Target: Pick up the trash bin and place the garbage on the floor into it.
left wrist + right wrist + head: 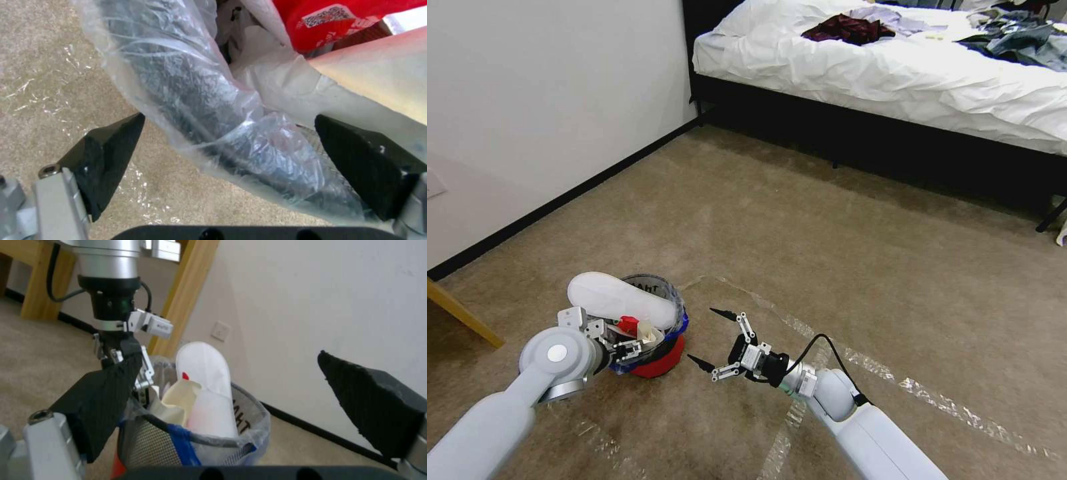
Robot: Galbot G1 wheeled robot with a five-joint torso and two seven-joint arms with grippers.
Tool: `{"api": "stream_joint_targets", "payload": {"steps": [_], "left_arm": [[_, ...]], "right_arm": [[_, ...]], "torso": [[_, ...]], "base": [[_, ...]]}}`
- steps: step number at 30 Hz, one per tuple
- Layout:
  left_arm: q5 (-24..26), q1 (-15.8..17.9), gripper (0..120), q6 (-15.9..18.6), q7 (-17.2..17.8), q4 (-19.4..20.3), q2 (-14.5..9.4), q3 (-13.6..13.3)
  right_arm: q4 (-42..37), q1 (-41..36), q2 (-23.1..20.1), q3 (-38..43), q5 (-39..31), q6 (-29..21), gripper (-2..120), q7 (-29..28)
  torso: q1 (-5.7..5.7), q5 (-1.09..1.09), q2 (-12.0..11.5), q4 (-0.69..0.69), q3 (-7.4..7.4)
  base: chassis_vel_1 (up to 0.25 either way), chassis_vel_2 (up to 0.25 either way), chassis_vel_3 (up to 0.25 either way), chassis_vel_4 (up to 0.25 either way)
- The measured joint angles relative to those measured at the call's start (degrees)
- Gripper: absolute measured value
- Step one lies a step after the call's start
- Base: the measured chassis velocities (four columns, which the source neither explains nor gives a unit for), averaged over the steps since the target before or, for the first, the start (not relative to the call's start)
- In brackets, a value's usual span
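The dark mesh trash bin [657, 357] stands on the beige floor [800, 227], lined with a clear, blue-edged bag. Garbage fills it: a white slipper [617, 298] lies across the top, over a red wrapper [629, 325] and cream paper [648, 333]. My left gripper [632, 348] is at the bin's near rim. In the left wrist view it [229, 117] is open, its fingers [111, 156] straddling the bagged rim [213, 110] without touching it. My right gripper [702, 333] hangs open just right of the bin, holding nothing. From the right wrist, the bin [200, 440] and slipper [209, 386] sit between its fingertips [373, 406].
A white wall with a black baseboard [560, 197] runs along the left, and a wooden leg [464, 315] stands beside it. A bed [894, 67] with clothes on it fills the back right. Whitish tape lines [894, 377] cross the carpet near my right arm.
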State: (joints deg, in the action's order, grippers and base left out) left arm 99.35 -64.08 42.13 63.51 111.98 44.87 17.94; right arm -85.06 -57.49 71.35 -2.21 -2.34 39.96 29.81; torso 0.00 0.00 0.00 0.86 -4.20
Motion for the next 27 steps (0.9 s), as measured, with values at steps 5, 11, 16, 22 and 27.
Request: {"api": "stream_joint_targets", "payload": {"steps": [5,11,16,22,27], "left_arm": [[-0.5,-1.0,100,0.0,-0.3,0.6,-0.2,0.7],[-1.1,-1.6,100,0.0,-0.7,0.9,-0.3,1.1],[-1.2,-1.9,100,0.0,-0.8,1.5,-0.5,1.4],[-1.2,-1.9,100,0.0,-0.8,1.9,-0.6,1.5],[-1.7,-2.1,100,0.0,-1.2,2.2,-0.5,1.7]], "right_arm": [[0.2,0.2,0.2,-0.2,0.0,0.0,100,0.0],[0.4,0.2,0.6,-0.2,0.0,0.0,100,0.0],[0.6,0.2,0.7,-0.2,0.1,0.0,100,0.0],[0.7,0.2,0.6,-0.1,0.1,0.0,100,0.1],[0.8,0.3,0.7,-0.1,0.1,0.0,100,0.1]], "torso": [[0.0,0.0,0.0,0.0,0.0],[0.0,0.0,0.0,0.0,0.0],[0.0,0.0,0.0,0.0,0.0],[0.0,0.0,0.0,0.0,0.0],[0.0,0.0,0.0,0.0,0.0]], "base": [[0.0,0.0,0.0,0.0],[0.0,0.0,0.0,0.0],[0.0,0.0,0.0,0.0],[0.0,0.0,0.0,0.0],[0.0,0.0,0.0,0.0]]}}
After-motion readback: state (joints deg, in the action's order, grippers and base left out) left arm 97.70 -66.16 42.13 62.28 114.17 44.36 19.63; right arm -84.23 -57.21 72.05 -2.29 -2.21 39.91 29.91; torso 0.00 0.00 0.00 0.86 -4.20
